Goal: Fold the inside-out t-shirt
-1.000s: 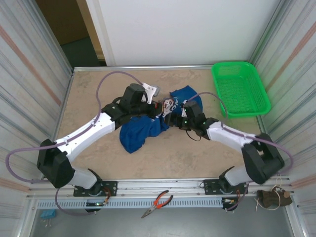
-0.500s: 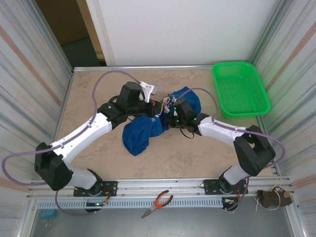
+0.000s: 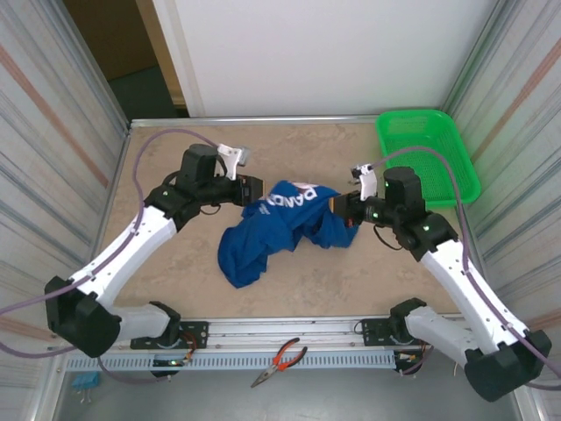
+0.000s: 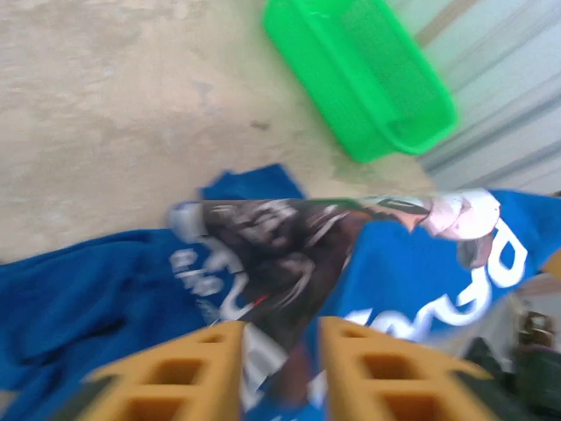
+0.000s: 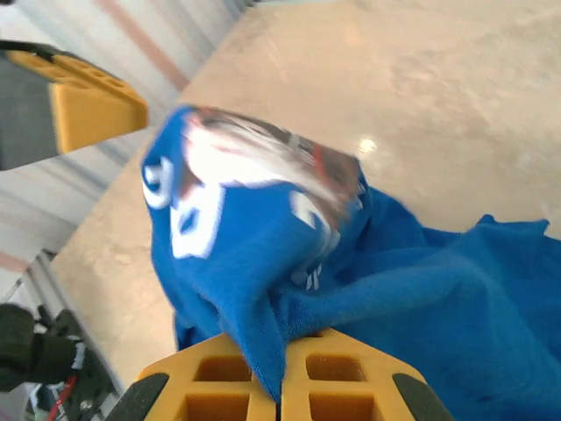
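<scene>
t-shirt (image 3: 263, 237): blue, tabletop (image 3: 307, 289) centre, white capitals, seemingly "PAND", rest blurred | left hand (image 4: 280, 342): shirt's 10 o'clock, fingers parted just short of cloth | right hand (image 5: 280, 355): 3 o'clock, clenched on cloth

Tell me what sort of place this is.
Probably a robot training cell: a left arm and right arm bolted to a metal rail, ribbed panels walling in the table, and a t-shirt and green basket as practice props.
</scene>
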{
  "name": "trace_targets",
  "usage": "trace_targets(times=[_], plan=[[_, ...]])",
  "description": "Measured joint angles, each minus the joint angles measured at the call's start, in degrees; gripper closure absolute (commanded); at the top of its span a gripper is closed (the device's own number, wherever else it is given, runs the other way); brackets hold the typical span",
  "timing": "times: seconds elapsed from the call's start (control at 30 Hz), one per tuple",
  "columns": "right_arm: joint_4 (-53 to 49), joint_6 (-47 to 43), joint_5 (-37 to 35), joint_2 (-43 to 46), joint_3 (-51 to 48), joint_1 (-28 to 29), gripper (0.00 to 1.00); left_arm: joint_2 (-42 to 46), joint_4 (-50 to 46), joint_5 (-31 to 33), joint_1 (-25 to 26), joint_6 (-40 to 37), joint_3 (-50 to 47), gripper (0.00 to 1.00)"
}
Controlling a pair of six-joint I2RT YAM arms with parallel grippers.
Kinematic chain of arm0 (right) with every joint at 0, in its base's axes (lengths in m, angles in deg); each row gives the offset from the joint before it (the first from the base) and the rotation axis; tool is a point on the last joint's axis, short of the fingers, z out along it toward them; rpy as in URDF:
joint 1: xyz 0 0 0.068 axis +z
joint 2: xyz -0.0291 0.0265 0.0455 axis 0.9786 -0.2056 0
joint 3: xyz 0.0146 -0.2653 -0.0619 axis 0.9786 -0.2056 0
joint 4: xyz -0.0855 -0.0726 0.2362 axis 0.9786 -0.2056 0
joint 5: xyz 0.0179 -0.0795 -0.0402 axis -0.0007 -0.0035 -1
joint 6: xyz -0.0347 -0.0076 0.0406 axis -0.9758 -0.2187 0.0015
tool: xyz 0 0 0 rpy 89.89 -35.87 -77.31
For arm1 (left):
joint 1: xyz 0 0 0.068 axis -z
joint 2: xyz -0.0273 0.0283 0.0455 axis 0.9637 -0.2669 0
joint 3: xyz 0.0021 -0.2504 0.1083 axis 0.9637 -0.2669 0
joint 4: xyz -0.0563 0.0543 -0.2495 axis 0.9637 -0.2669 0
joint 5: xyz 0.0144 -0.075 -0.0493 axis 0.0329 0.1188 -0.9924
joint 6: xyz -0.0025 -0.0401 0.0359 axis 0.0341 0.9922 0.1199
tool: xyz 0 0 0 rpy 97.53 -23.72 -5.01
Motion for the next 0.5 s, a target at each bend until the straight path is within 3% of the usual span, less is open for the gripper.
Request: trace_targets(times=[0.13, 0.23, 0.5], plan=[[0.8, 3.4, 1.5, -9.4, -2.2, -3.3, 1.0, -3.3, -1.6, 5.6, -1.4, -1.5, -0.7, 0.31], [0.7, 5.7, 2.1, -14.7, -2.8, -3.3, 1.0, -2.6, -1.6, 10.2, 1.5, -1.5, -3.6, 0.26], [0.7, 8.5, 2.1, -13.9, -0.8, -2.4, 1.0, 0.8, 4.4, 31.7, 27.0, 2.5, -12.4, 0.19]])
